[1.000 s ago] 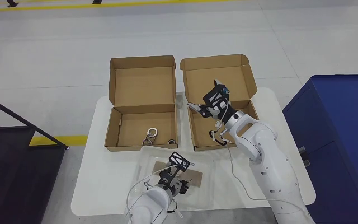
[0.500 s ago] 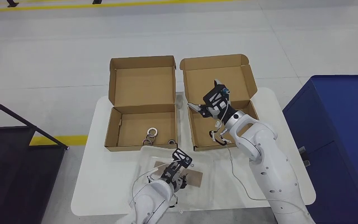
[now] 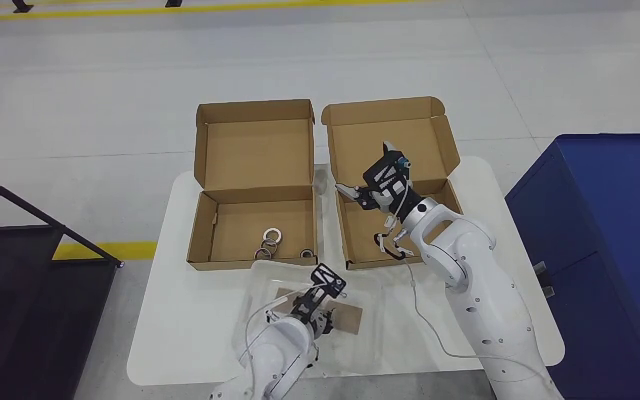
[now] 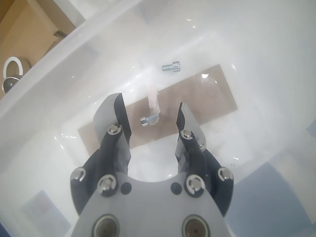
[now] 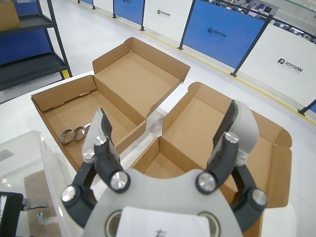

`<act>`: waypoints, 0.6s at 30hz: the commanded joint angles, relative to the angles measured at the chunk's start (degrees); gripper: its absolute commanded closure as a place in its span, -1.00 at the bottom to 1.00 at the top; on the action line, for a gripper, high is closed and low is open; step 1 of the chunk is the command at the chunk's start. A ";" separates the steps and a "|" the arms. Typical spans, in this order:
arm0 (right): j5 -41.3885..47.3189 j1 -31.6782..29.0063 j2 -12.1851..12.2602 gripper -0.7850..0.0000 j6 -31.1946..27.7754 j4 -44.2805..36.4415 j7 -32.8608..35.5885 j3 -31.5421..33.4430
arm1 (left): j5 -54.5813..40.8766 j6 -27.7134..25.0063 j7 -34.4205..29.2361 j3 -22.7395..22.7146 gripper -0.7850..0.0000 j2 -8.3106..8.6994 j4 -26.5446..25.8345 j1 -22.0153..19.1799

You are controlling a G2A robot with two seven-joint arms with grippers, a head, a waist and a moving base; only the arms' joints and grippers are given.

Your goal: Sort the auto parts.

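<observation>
My left gripper (image 4: 151, 112) hangs open inside a clear plastic bin (image 4: 74, 50), its fingers on either side of a small silver bolt (image 4: 148, 120) that lies on the bin floor. A second bolt (image 4: 171, 67) lies a little farther on. In the top view the left gripper (image 3: 318, 297) is over the bin (image 3: 262, 272) at the table's front. My right gripper (image 3: 350, 192) is open and holds nothing, raised over the right cardboard box (image 3: 440, 205). The left box (image 3: 215, 235) holds metal rings (image 3: 271, 238), also visible as rings (image 5: 74, 134) in the right wrist view.
A brown cardboard sheet (image 4: 205, 92) shows through the bin floor. Both boxes stand side by side with lids folded back, close behind the bin. A blue cabinet (image 3: 590, 220) stands to the right of the white table (image 3: 180, 300).
My left gripper has shifted a little toward the boxes inside the bin. The right arm has not moved.
</observation>
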 commanded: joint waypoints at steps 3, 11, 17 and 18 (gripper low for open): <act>0.00 -0.01 0.00 -1.00 -0.01 -0.01 0.00 0.00 | 0.25 -0.57 -0.74 0.35 0.02 0.00 0.14 -0.14; 0.00 -0.01 0.00 -1.00 -0.01 -0.01 0.00 0.00 | 0.78 -6.71 -1.83 -0.53 -0.05 0.90 -3.88 2.42; 0.00 -0.01 0.00 -1.00 -0.01 -0.01 0.00 0.00 | 1.98 -9.38 -1.16 -2.28 -0.05 1.61 -4.83 3.67; 0.00 -0.01 0.00 -1.00 -0.01 -0.01 0.00 0.00 | 2.12 -10.00 -1.17 -2.22 -0.04 1.67 -4.62 3.64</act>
